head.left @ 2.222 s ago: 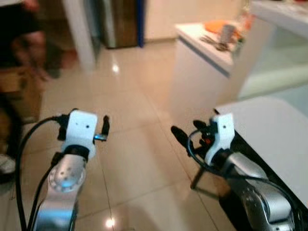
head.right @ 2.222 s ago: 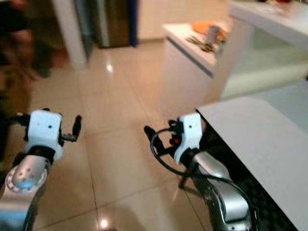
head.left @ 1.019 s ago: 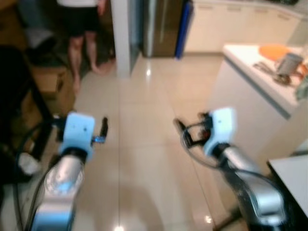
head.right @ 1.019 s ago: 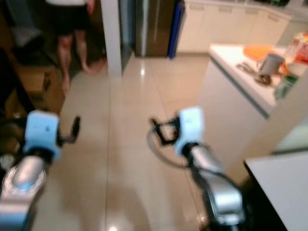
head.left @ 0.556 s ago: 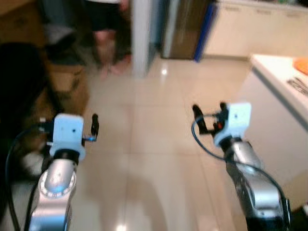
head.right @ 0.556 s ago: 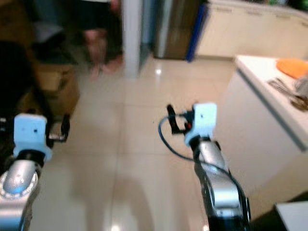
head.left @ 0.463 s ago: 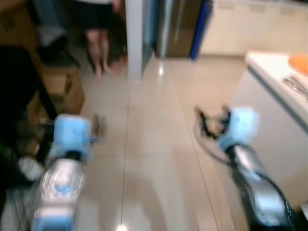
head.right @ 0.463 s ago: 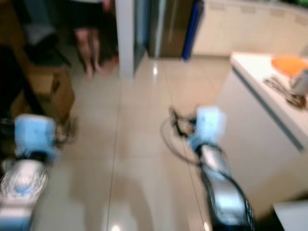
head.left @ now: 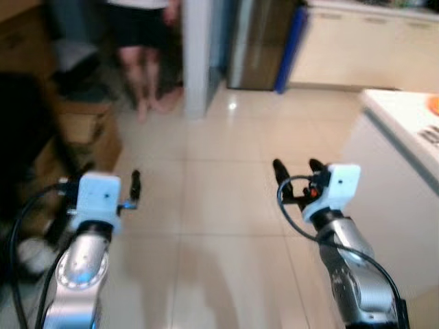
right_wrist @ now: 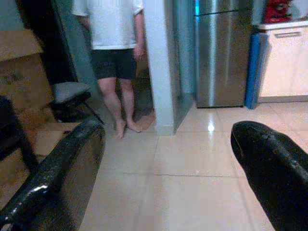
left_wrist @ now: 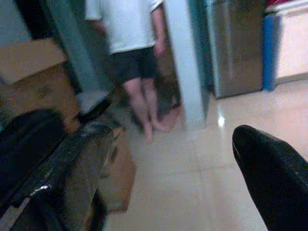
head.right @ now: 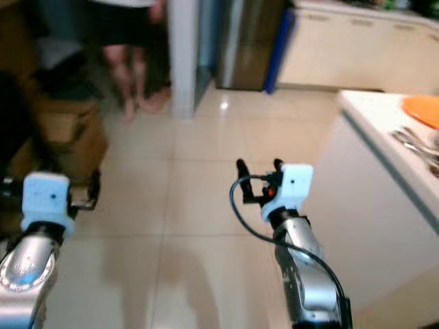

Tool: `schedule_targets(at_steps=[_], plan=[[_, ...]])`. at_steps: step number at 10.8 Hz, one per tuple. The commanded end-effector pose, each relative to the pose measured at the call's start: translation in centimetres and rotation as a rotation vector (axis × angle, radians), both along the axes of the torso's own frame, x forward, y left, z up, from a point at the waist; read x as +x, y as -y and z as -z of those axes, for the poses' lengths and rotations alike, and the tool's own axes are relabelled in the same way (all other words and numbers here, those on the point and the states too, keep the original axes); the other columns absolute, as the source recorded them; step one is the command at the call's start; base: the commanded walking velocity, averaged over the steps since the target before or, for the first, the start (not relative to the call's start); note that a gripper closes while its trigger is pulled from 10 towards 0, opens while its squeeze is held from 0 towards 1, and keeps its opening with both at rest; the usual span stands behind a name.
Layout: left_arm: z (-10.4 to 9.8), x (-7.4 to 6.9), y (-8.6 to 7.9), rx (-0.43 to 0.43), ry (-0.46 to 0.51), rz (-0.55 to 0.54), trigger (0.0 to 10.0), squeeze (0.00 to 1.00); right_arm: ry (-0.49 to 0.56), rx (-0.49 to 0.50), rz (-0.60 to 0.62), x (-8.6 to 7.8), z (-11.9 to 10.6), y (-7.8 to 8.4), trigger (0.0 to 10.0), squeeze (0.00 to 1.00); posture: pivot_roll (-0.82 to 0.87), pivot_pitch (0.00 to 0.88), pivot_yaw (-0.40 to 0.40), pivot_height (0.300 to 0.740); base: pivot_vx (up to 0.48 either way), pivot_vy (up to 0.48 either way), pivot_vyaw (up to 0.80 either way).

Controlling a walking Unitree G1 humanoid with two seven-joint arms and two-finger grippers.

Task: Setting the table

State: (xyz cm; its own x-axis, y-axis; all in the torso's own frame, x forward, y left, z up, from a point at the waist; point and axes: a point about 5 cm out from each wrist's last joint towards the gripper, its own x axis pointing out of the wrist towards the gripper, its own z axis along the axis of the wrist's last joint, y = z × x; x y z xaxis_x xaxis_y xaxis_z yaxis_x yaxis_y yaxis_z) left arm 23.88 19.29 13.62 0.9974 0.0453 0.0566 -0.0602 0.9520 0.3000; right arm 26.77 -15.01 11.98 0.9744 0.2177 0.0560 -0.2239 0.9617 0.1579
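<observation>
The pictures are a bit blurry, so small things are hard to make out. Far left of the white square pillar [head.left: 195,55] sits a brown cardboard box [head.left: 86,133], half lost in a dark corner. A person in a white shirt and dark shorts [right_wrist: 113,53] stands barefoot just left of the pillar, cut off at the top. My left gripper [head.left: 110,192] hangs in the air in front of the box; one finger [head.left: 135,185] shows, the other is hard to see, so I cannot tell how wide it is. A shiny steel fridge [right_wrist: 221,53] stands right of the pillar. My right gripper [head.left: 295,168] has its fingers spread apart, holding nothing, above the glossy cream floor tiles [head.left: 219,205]. Far right of the pillar is a white counter [head.right: 384,130] with an orange plate [head.right: 425,110] and some silver cutlery [head.right: 418,144], both cut off.
</observation>
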Motion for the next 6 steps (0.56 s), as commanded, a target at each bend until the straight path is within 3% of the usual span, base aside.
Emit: schedule_targets(at_steps=[1,6], plan=[[-0.11,0.03,-0.07,0.012,0.005,-0.001,10.0,0.0,0.016,0.007,-0.008,0.12,-0.32,0.04,10.0,0.0,0.09,0.0,-0.037,0.74,0.375,0.0,0.0],[-0.32,0.23,0.37,0.034,0.01,0.03,10.0,0.0,0.005,0.006,-0.019,0.35,-0.14,-0.34,10.0,0.0,0.1,0.0,-0.042,0.74,0.377,0.0,0.0]])
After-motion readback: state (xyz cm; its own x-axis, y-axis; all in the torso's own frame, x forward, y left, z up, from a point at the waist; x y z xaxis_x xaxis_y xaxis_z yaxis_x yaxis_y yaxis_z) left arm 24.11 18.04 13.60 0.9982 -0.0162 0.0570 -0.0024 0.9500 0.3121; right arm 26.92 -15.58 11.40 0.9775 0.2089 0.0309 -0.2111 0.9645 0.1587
